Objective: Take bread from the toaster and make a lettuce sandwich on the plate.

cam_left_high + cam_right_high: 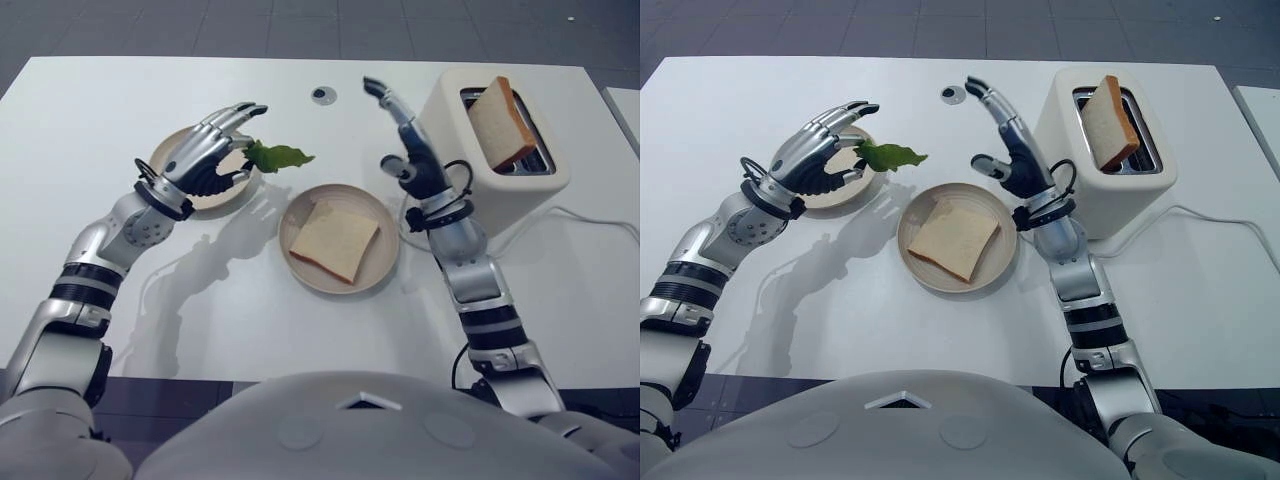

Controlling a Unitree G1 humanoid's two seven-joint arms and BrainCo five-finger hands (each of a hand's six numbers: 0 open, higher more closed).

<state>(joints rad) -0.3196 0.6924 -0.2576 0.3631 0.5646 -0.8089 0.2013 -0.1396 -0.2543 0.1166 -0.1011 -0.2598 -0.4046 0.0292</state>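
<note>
A slice of bread (335,241) lies flat on the beige plate (382,270) at the table's middle. A second slice (501,122) stands tilted in a slot of the white toaster (480,190) at the right. My left hand (207,152) hovers above a smaller beige dish (205,198) and pinches a green lettuce leaf (277,157), which hangs in the air between the dish and the plate. My right hand (408,146) is raised upright with straight fingers, just left of the toaster, holding nothing.
The toaster's cable (590,215) runs off to the right across the white table (300,330). A small round dark fitting (323,95) is set in the tabletop behind the plate. Another white surface edge (625,110) stands at the far right.
</note>
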